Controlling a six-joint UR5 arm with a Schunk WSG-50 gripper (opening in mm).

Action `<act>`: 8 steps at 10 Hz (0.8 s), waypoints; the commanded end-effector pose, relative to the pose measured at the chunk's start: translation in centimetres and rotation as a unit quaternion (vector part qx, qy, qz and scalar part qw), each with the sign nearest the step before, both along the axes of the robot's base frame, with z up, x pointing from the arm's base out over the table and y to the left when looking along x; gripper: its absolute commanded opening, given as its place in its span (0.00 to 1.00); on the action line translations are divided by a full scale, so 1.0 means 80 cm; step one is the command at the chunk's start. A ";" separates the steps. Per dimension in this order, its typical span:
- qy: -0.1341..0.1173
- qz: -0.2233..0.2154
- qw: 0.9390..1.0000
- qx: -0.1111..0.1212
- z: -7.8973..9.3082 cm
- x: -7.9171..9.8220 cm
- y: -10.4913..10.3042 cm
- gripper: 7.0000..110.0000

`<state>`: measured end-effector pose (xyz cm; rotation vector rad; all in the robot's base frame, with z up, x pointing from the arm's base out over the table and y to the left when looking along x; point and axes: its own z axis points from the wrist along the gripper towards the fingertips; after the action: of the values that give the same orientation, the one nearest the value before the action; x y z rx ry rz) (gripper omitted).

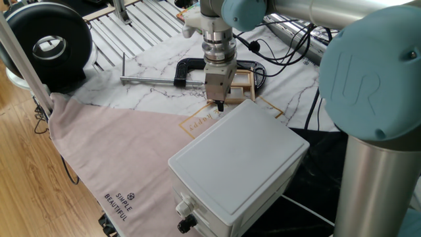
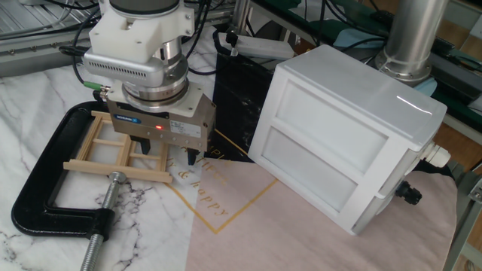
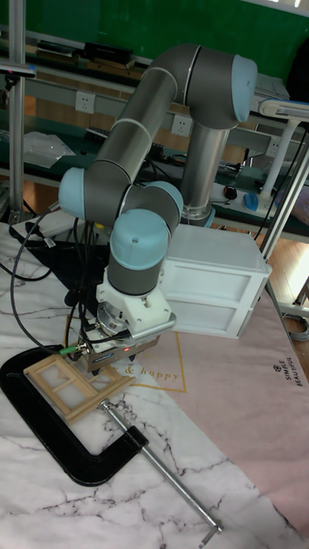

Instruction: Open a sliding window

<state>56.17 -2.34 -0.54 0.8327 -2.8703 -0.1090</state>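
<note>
sliding window (image 2: 113, 147) flat in c-clamp (image 2: 45, 196) (crossbars up) | gripper (image 2: 167, 156) slightly open, empty

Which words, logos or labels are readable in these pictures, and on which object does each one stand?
"SIMPLE BEAUTIFUL", beside a small round emblem: printed on the pink cloth.
"UR": raised logo on the blue joint cap of the arm.
"& happy": gold script inside the gold square on the cloth; the start of the phrase is hidden behind the tool.
Blue label on the tool body: too small to read.
</note>
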 end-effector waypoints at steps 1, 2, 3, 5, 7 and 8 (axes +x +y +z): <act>-0.003 -0.007 1.000 0.003 0.004 0.008 0.007 0.00; -0.004 -0.009 1.000 0.007 0.003 0.011 0.011 0.00; -0.005 -0.009 1.000 0.008 0.002 0.012 0.011 0.00; -0.007 -0.011 1.000 0.009 0.003 0.015 0.014 0.00; -0.010 -0.015 1.000 0.010 0.005 0.021 0.022 0.00; -0.011 -0.017 1.000 0.012 0.006 0.024 0.025 0.00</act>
<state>57.47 -1.09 -0.32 0.8119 -2.8924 -0.1173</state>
